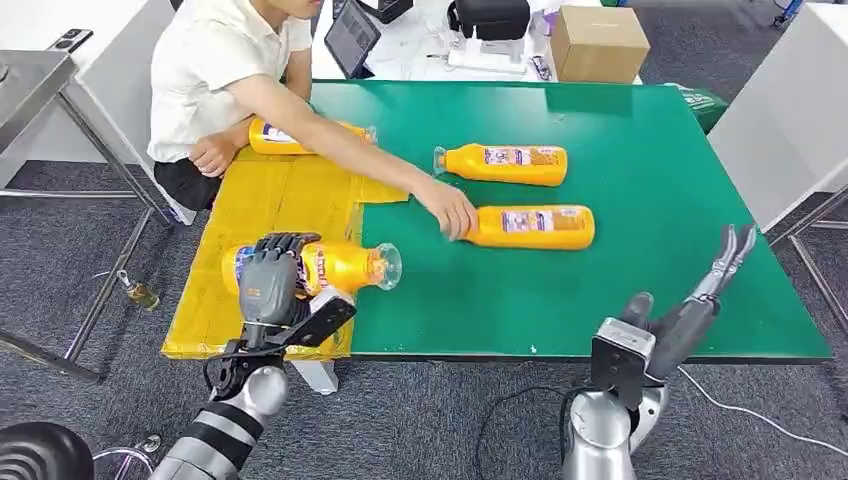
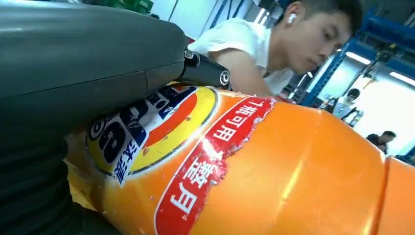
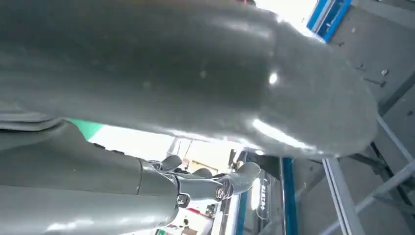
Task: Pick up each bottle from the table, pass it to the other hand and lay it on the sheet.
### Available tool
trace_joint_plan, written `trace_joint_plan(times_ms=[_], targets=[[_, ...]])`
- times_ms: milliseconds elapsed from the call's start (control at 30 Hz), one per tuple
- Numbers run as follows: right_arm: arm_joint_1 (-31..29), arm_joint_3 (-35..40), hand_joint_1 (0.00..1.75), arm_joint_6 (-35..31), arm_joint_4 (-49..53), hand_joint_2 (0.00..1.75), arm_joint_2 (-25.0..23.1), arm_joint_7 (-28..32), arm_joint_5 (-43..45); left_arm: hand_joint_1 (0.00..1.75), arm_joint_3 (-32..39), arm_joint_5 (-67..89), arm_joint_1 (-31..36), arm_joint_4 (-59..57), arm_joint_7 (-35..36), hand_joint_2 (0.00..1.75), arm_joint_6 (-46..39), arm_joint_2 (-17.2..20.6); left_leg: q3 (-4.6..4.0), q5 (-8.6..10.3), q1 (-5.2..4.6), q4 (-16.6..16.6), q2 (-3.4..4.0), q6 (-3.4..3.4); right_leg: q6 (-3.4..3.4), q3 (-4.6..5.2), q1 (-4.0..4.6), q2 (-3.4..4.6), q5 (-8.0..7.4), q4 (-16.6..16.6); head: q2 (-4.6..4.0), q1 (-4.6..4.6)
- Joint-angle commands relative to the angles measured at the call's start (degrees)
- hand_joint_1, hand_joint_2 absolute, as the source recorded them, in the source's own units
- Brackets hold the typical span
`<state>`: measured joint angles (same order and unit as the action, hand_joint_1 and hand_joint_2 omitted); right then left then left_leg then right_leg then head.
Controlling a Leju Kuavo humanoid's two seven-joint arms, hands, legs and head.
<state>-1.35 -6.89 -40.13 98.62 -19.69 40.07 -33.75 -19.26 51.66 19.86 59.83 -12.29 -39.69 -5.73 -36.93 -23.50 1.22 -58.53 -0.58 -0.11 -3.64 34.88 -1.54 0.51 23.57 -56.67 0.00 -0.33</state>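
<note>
My left hand [image 1: 270,277] wraps its fingers over an orange bottle [image 1: 335,266] that it holds on its side in the air above the near part of the yellow sheet [image 1: 270,195], clear cap pointing right. The left wrist view has this bottle [image 2: 274,166] pressed against the hand [image 2: 73,73]. My right hand [image 1: 690,300] hovers open at the table's front right edge, fingers stretched out and holding nothing; its fingers [image 3: 215,183] are spread. Two more bottles lie on the green table [image 1: 650,170]: one [image 1: 510,163] farther back, one [image 1: 535,227] touched by a person's hand [image 1: 450,210]. Another bottle [image 1: 275,138] lies on the sheet's far end.
A person [image 1: 225,70] sits at the table's far left, arm reaching across the sheet. Behind the table stand a cardboard box [image 1: 598,42], a tablet [image 1: 352,36] and a black bag [image 1: 490,17]. A metal table [image 1: 30,80] flanks the left, a white cabinet [image 1: 790,110] the right.
</note>
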Motion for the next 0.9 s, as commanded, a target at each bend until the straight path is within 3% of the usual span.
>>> trace_joint_plan(times_ms=[33, 167, 233, 567, 600, 633, 667, 700, 900], targets=[[-3.9, 4.8, 0.00, 0.1, -13.9, 0.00, 2.2, -0.1, 2.5, 1.75, -4.0, 3.6, 13.7, -21.9, 6.4, 1.75, 7.1, -1.2, 0.43, -0.09, 0.08, 0.1, 0.04, 0.09, 0.22, -0.49, 0.14, -0.07, 0.06, 0.2, 0.00, 0.04], [-4.6, 7.3, 0.00, 0.1, -17.9, 0.00, 3.1, -0.1, 3.3, 1.75, -3.4, 4.2, 17.2, -28.2, 8.2, 1.75, 11.3, -2.4, 0.29, 0.00, 0.06, 0.1, -0.04, 0.08, 0.18, -0.35, 0.11, -0.13, 0.00, 0.1, 0.00, 0.04], [-4.7, 8.6, 0.00, 0.1, -20.0, 0.00, 3.9, -0.1, 4.0, 1.61, -0.7, 0.7, 18.1, -30.2, 7.4, 1.75, 15.5, -3.2, 0.20, 0.00, 0.06, 0.0, 0.06, 0.06, 0.13, -0.21, 0.10, -0.01, -0.02, 0.1, 0.00, -0.05], [-4.7, 8.6, 0.00, 0.1, -20.0, 0.00, 3.9, -0.1, 4.0, 1.61, -0.7, 0.7, 18.1, -30.2, 7.4, 1.75, 15.5, -3.2, 0.30, -0.08, 0.04, 0.0, 0.07, 0.07, 0.16, -0.34, 0.10, -0.02, 0.08, 0.1, 0.00, 0.02], [-4.8, 8.8, 0.00, 0.1, -20.9, 0.00, 4.2, -0.1, 4.2, 0.75, -0.1, -0.1, 18.1, -30.5, 7.5, 1.75, 16.1, -3.2, 0.21, -0.04, 0.04, 0.0, 0.09, 0.05, 0.13, -0.25, 0.08, 0.02, 0.03, 0.1, 0.00, 0.02], [-4.8, 9.3, 0.00, 0.1, -21.5, 0.00, 4.4, -0.1, 4.5, 0.33, -0.1, -0.2, 18.3, -31.1, 7.5, 1.75, 16.3, -3.1, 0.12, 0.00, 0.04, 0.0, 0.07, 0.04, 0.09, -0.15, 0.07, 0.02, 0.00, 0.0, 0.00, 0.00], [-4.8, 9.4, 0.00, 0.1, -22.1, 0.00, 4.5, -0.1, 4.3, 0.07, 0.4, -1.0, 18.8, -32.2, 7.6, 1.75, 17.5, -3.2, 0.28, -0.05, 0.06, 0.0, 0.10, 0.07, 0.16, -0.31, 0.11, 0.02, 0.03, 0.1, 0.00, 0.00], [-4.9, 9.7, 0.00, 0.1, -22.7, 0.00, 4.7, -0.1, 4.6, 0.00, 0.6, -1.4, 18.9, -32.9, 7.6, 1.75, 18.4, -3.2, 0.41, -0.09, 0.08, 0.0, 0.11, 0.09, 0.23, -0.45, 0.15, 0.00, 0.07, 0.1, 0.00, 0.02], [-5.0, 9.6, 0.00, 0.1, -24.0, 0.00, 5.3, -0.1, 4.4, 0.00, 0.5, -2.5, 19.1, -34.4, 6.2, 1.75, 21.8, -2.8, 0.31, -0.05, 0.05, 0.0, 0.11, 0.08, 0.18, -0.33, 0.11, 0.01, 0.04, 0.1, 0.00, 0.00]])
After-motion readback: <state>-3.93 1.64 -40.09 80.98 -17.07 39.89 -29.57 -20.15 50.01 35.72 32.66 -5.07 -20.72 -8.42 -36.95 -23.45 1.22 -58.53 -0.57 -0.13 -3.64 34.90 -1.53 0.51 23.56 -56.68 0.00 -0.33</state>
